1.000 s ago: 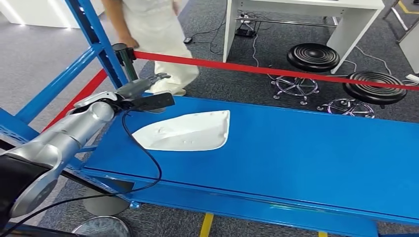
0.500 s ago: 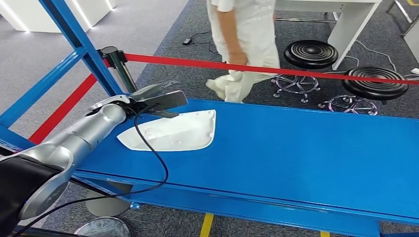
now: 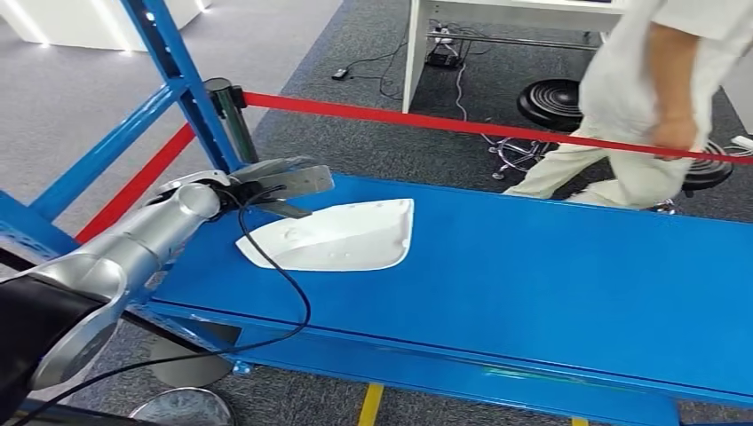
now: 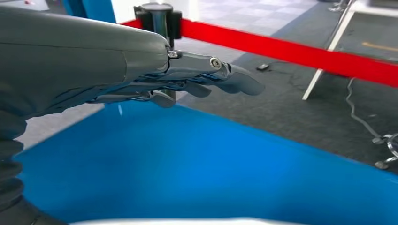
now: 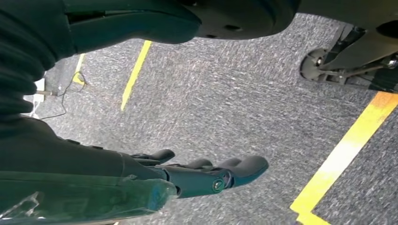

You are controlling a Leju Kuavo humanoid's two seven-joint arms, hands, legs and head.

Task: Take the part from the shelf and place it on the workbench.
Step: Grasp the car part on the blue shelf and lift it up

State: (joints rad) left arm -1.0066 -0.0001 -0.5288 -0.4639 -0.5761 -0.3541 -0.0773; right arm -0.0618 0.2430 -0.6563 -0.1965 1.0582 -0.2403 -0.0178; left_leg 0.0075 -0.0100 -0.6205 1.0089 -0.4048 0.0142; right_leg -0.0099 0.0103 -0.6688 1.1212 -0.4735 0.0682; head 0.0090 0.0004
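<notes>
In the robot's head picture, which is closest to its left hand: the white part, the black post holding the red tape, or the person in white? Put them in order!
Measured from the left hand:
1. The white part, on the blue shelf, just beside the hand.
2. The black post, a little behind the hand, at the shelf's far left corner.
3. The person, far off to the right, beyond the red tape.

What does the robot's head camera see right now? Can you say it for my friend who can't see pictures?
A white curved part lies flat on a blue shelf, and the robot's left hand hovers just beside it, fingers stretched out and holding nothing. Behind the shelf a red barrier tape runs across, and a person in white clothes walks past.
</notes>
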